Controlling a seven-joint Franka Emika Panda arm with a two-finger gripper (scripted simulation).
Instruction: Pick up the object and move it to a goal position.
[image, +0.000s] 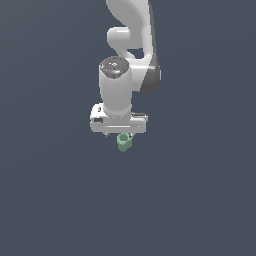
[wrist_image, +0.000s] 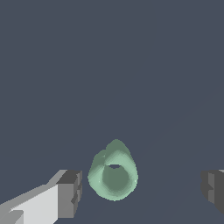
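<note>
The object (image: 124, 142) is a small pale mint-green stubby cylinder with a hollow top, resting on the dark grey surface just under the white arm's hand. In the wrist view the object (wrist_image: 113, 175) lies between the two dark grey fingertips (wrist_image: 70, 192), nearer to one of them and touching neither. My gripper (wrist_image: 142, 190) is open, with a narrow gap on one side of the cup and a wide gap on the other. In the exterior view the gripper (image: 120, 134) is mostly hidden behind its own white body, directly above the object.
A flat dark grey surface (image: 200, 200) fills both views. The white arm (image: 130, 45) rises behind the hand toward the top of the exterior view.
</note>
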